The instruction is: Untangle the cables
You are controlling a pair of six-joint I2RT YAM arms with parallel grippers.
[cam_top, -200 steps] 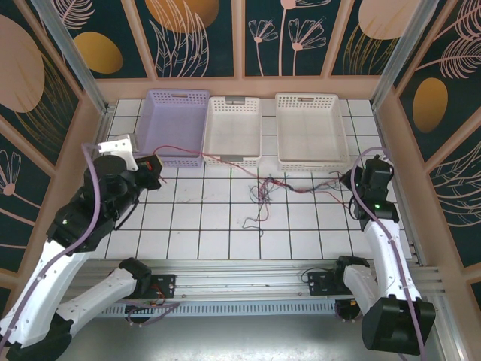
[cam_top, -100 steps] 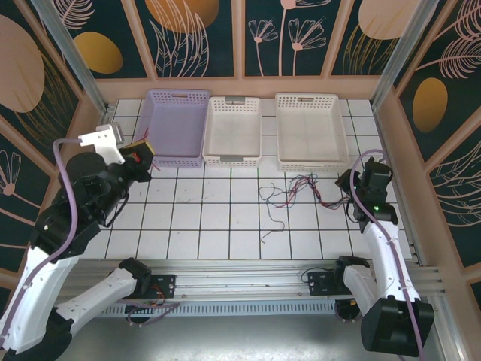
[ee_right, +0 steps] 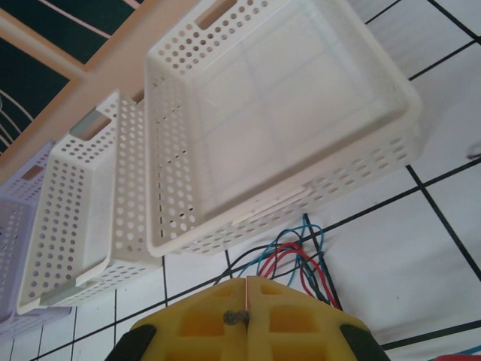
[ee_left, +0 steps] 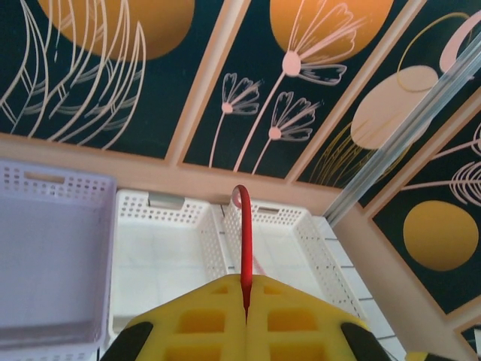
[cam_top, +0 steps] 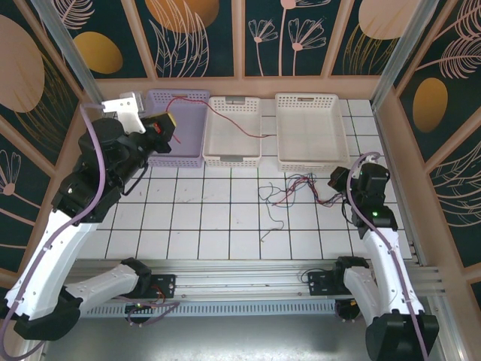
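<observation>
No words or numbers can be read here.

The walls (cam_top: 188, 30) carry only painted flowers, leaves and round orange shapes, with no writing on them. The purple basket (cam_top: 179, 124) and the two white baskets (cam_top: 234, 128) (cam_top: 310, 128) at the far edge of the tabletop (cam_top: 210, 218) are plain, with no label or brand. The tabletop has only black lines that make squares. A tiny green light (cam_top: 373, 213) glows on the right arm, but there is no mark beside it that can be read.
</observation>
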